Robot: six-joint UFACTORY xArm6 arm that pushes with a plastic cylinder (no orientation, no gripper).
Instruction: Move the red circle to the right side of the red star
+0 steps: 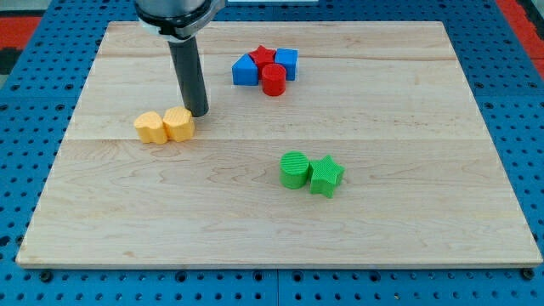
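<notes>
my tip (pixel 199 113) beside yellow blocks (pixel 164 126) — red circle (pixel 273 80) afar

1. Under my tip (pixel 200 113) we see a pale wooden board (pixel 408 229) with long grain lines.
2. Around it lies a blue pegboard surface (pixel 25 170).
3. Far behind, red patches (pixel 25 25) show in the corners.
</notes>
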